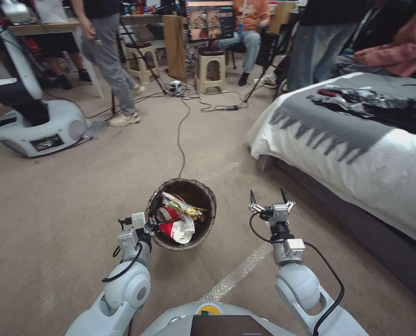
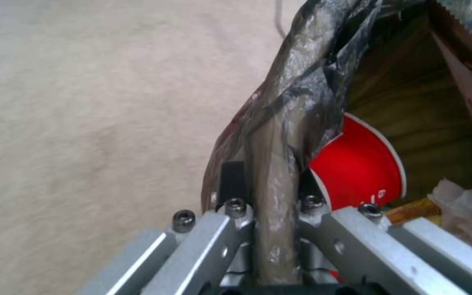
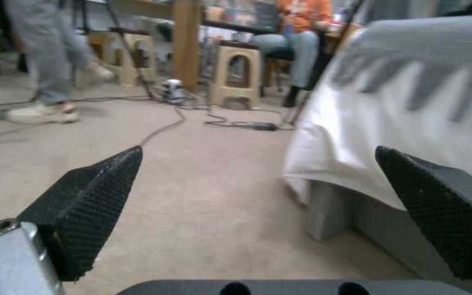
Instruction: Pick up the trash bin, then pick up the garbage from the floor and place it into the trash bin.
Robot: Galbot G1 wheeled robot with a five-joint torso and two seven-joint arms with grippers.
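The left gripper (image 1: 150, 229) is clenched on the rim of the trash bin (image 1: 203, 228), which it holds just in front of itself and above the carpet (image 1: 54, 186); in the left wrist view its fingers (image 2: 233, 180) pinch the dark liner bag (image 2: 296, 102) over the rim, one finger outside and one inside; just past the inner finger lies a red-and-white paper cup (image 2: 361, 164) inside the bin; a gold foil wrapper (image 1: 182, 205) and a white tissue (image 1: 185, 229) lie in the bin too, beyond the left gripper. The right gripper (image 1: 268, 198) hangs released, its black fingertips (image 3: 91, 200) wide apart with nothing between them, beside the bin on its right; the bed (image 1: 357, 154) stands ahead and to the right of this gripper.
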